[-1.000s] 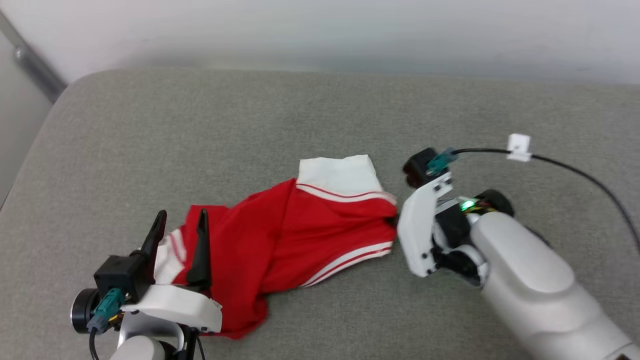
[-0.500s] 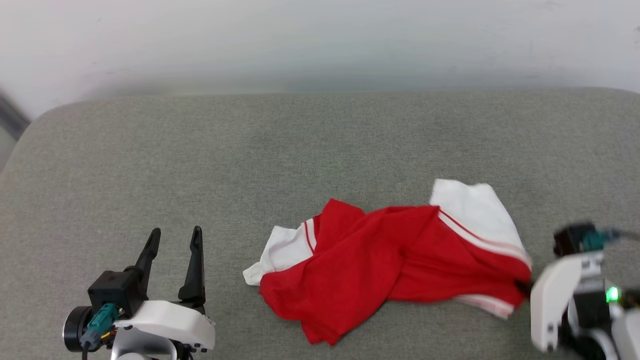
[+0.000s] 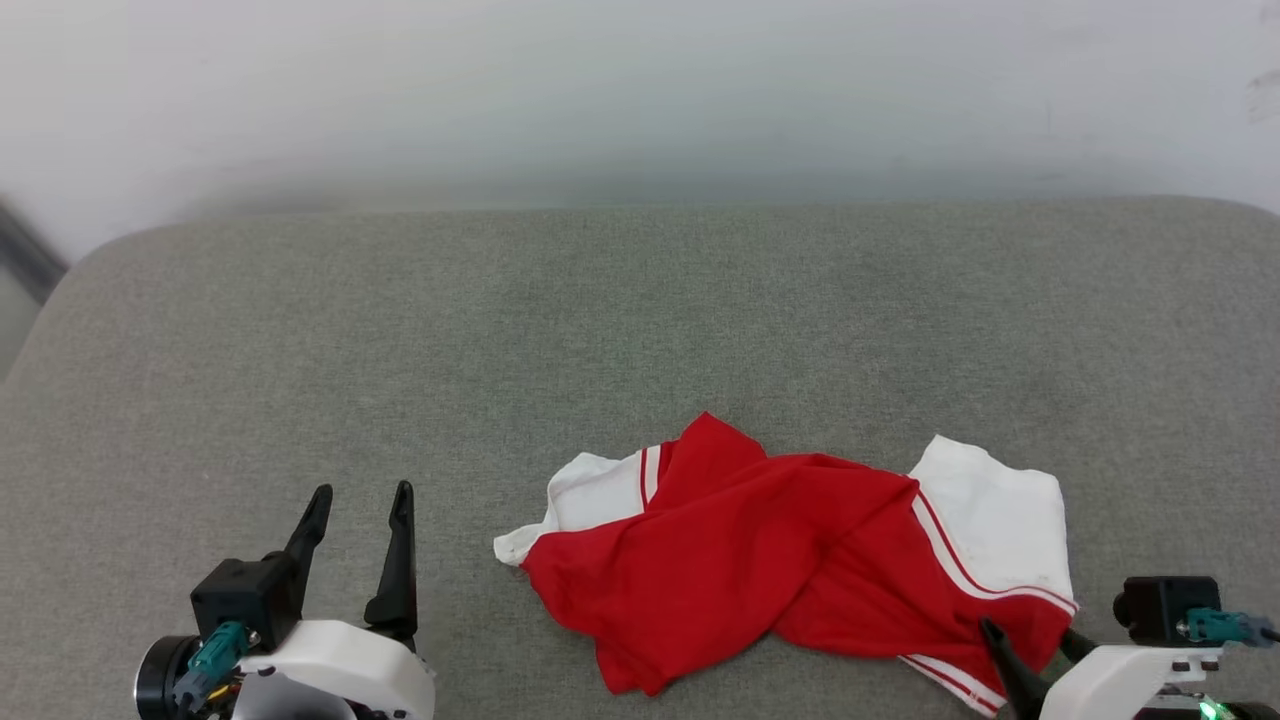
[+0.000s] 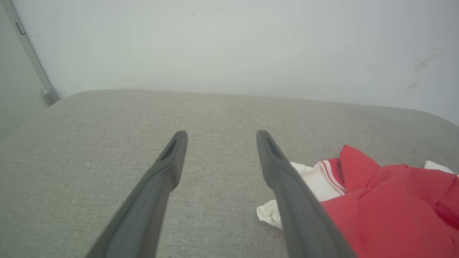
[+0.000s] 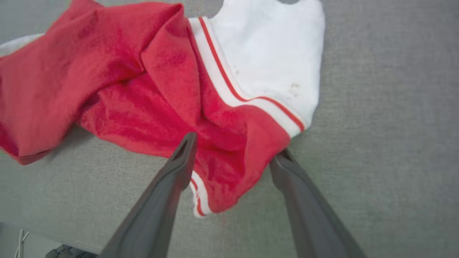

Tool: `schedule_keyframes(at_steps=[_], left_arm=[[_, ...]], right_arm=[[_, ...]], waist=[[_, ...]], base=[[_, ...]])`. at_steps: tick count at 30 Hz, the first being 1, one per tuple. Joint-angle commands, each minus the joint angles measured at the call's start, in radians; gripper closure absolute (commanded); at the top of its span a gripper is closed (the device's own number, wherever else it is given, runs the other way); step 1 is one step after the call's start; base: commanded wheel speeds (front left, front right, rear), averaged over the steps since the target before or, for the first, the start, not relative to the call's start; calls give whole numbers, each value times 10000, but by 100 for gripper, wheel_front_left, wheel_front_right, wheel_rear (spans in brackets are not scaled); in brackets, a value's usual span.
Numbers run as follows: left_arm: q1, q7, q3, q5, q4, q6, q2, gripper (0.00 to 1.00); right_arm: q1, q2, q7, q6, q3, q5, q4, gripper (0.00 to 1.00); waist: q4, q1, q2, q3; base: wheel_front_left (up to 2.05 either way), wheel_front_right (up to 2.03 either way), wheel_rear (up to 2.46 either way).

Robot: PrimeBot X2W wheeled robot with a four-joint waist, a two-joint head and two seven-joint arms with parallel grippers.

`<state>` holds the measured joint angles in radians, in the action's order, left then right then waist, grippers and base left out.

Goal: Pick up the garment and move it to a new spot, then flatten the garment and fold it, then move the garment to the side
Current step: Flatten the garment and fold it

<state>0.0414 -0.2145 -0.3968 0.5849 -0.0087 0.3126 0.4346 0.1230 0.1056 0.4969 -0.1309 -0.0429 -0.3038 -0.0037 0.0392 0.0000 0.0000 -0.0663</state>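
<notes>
Letting go is the change: the right gripper (image 5: pixel 236 144), which was pinching the red hem 1 second ago, is now holding its 2 dark fingers spread, released, with nothing clamped. A lobe of hem is lying loose between them, and the fingertip on the right of the wrist view is touching the cloth's edge. The head camera has swung too, and the garment (image 3: pixel 740 560) is now lying clear of the left gripper (image 3: pixel 362 488) rather than under its fingers.

The garment is resting near the front edge of the grey cushion (image 3: pixel 600 330), bunched into a long crumpled heap. Its thin red folds are covering one another, so I am not making out front from back. 1 white sleeve (image 3: pixel 1000 510) is lying flat and roughly square at the right end, bordered by striped trim (image 3: pixel 940 545); the other sleeve (image 3: pixel 585 500) is poking out half buried at the left. The cushion is showing a coarse woven surface and rounded corners.

The left gripper is hovering just beside the heap, its tapered fingers parted and empty. The bottom edge of the head view is cutting off the right gripper's white housing. Behind, the pale wall (image 3: pixel 640 90) is blurring out.
</notes>
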Motion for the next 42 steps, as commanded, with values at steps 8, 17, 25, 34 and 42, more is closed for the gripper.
schedule_keyframes(at_steps=[8, 17, 25, 34, 42], left_arm=[[-425, 91, 43, 58, -81, 209, 156, 0], [-463, 876, -213, -4, -452, 260, 498, 0], [622, 3298, -1603, 104, -801, -774, 747, 0], [2012, 5837, -2936, 193, 290, -1933, 771, 0], [2933, 7107, -3667, 115, 1471, -2727, 731, 0]], right_arm=[[-175, -329, -3078, 2, 65, 493, -387, 0], [-225, -403, -4216, 3, 650, 994, -900, 0], [-9, -476, -3971, 3, 925, 992, -1317, 0], [-365, -533, -3996, 3, 1057, 817, -1384, 0], [-700, -558, -4147, 3, 1088, 689, -1191, 0]], waist=[[-35, 0, 0, 435], [-172, 0, 0, 640], [-324, 0, 0, 382], [-697, 0, 0, -354], [-917, 0, 0, -988]], base=[[0, 0, 0], [0, 0, 0], [0, 0, 0], [0, 0, 0], [0, 0, 0]])
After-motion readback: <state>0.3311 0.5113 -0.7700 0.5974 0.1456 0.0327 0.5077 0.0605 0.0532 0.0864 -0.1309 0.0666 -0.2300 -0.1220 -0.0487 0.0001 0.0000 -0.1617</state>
